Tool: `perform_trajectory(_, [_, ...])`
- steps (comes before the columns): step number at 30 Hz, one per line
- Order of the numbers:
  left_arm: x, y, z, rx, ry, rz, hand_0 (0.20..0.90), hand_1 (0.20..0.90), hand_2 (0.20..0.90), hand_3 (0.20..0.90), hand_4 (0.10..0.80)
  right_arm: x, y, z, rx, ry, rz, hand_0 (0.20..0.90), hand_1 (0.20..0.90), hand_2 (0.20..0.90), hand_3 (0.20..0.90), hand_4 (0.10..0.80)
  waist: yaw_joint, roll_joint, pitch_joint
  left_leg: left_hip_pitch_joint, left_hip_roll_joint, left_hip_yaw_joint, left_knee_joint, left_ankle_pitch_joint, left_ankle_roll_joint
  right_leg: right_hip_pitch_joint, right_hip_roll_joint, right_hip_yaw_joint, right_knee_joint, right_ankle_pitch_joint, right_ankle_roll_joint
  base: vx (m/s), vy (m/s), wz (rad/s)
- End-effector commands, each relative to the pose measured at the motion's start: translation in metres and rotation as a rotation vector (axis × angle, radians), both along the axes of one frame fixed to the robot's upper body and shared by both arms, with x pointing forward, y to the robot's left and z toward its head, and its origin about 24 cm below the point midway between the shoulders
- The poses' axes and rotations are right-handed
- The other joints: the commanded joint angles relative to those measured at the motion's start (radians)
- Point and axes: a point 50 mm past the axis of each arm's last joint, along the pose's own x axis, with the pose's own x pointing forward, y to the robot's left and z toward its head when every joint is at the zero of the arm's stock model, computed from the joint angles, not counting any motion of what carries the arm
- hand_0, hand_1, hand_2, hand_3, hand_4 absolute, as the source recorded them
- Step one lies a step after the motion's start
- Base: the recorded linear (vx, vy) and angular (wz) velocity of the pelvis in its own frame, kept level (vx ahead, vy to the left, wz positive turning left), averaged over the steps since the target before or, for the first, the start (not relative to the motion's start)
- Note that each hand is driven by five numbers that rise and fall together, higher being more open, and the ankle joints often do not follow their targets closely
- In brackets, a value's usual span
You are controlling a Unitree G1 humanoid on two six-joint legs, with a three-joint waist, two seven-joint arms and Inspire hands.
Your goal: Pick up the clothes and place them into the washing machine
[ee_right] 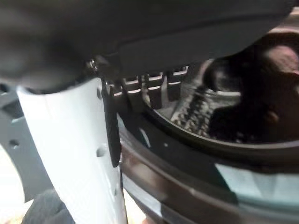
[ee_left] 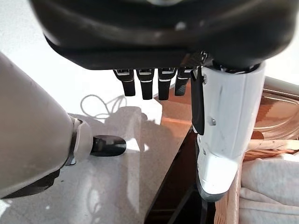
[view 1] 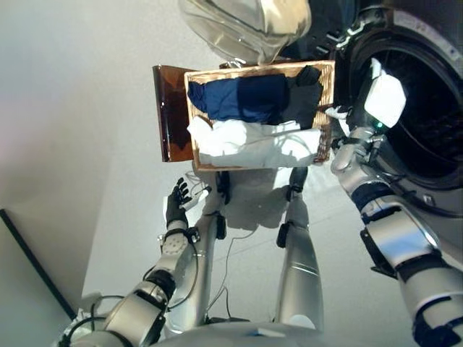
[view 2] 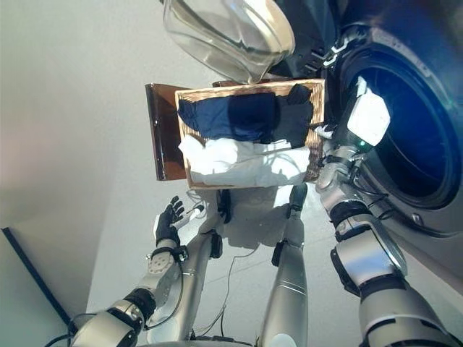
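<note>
A wicker basket (view 1: 327,108) sits on a brown stand (view 1: 168,108) on the pale floor (view 1: 87,144), just beside the open washing machine (view 1: 427,101). The clothes are in the basket: a dark blue garment (view 1: 239,97) fills the far half, with a black piece (view 1: 307,90) at the corner nearest the machine, and a white garment (view 1: 253,144) lies along the near edge. The machine's glass door (view 1: 239,25) is swung open and hangs over the far edge of the basket.

The right hand (view 1: 383,97) is raised at the mouth of the drum, close to the basket's machine-side edge. Its wrist view shows the fingers (ee_right: 154,86) straight and relaxed with the white-covered thumb (ee_right: 70,154) standing apart; they hold nothing. Past them lies the dark drum rim (ee_right: 196,158), and something dark shows inside the drum, too blurred to tell what.

The left hand (view 1: 176,202) hangs over the floor, near the basket's near edge but not touching it. Its fingers (ee_left: 140,84) are spread wide and straight, the thumb (ee_left: 222,135) extended, holding nothing. In its wrist view the stand and a fold of the white garment show just beyond the thumb.
</note>
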Motion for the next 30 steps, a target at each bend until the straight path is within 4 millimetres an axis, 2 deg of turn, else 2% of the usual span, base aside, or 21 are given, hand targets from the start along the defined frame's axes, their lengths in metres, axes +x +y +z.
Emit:
perform_trajectory(1, [0.004,0.009,0.003,0.047,-0.015,0.036,0.9,0.9,0.9,0.9,0.8,0.009,0.018,0.06,-0.294,-0.157,0.135,0.9,0.9,0.9,0.9,0.8,0.049,0.028,0.01,0.173,0.018,-0.047,-0.358,0.173,-0.107,0.123,0.046,-0.071,0.041,-0.115,0.021,0.021,-0.036,-0.04])
perform_trajectory(7, [0.002,0.014,-0.001,0.073,0.015,0.03,0.9,0.9,0.9,0.9,0.8,0.018,0.039,0.065,-0.5,-0.073,0.178,0.9,0.9,0.9,0.9,0.8,0.051,-0.028,0.005,0.193,0.032,-0.061,-0.362,0.174,-0.116,0.166,0.061,-0.098,0.009,-0.104,0.022,0.018,-0.041,-0.04])
perform_trajectory(13, [0.0,0.018,-0.004,0.088,0.042,0.031,0.9,0.9,0.9,0.9,0.8,0.028,0.06,0.068,-0.631,-0.003,0.186,0.9,0.9,0.9,0.9,0.8,0.065,-0.065,0.013,0.207,0.04,-0.082,-0.362,0.176,-0.122,0.2,0.072,-0.117,-0.003,-0.108,0.018,0.021,-0.03,0.06])
perform_trajectory(23, [0.004,0.019,-0.001,0.085,0.03,0.025,0.9,0.9,0.9,0.9,0.8,0.036,0.072,0.077,-0.729,0.05,0.156,0.9,0.9,0.9,0.9,0.8,0.086,-0.076,0.027,0.189,0.036,-0.108,-0.362,0.185,-0.128,0.212,0.069,-0.143,-0.013,-0.106,0.018,0.011,-0.018,0.08])
perform_trajectory(30, [0.008,0.019,0.002,0.089,0.027,0.02,0.9,0.9,0.9,0.9,0.8,0.04,0.094,0.079,-0.723,0.057,0.198,0.9,0.9,0.9,0.9,0.8,0.1,-0.078,0.042,0.185,0.03,-0.122,-0.362,0.186,-0.131,0.217,0.069,-0.153,-0.015,-0.109,0.015,0.002,-0.001,0.05])
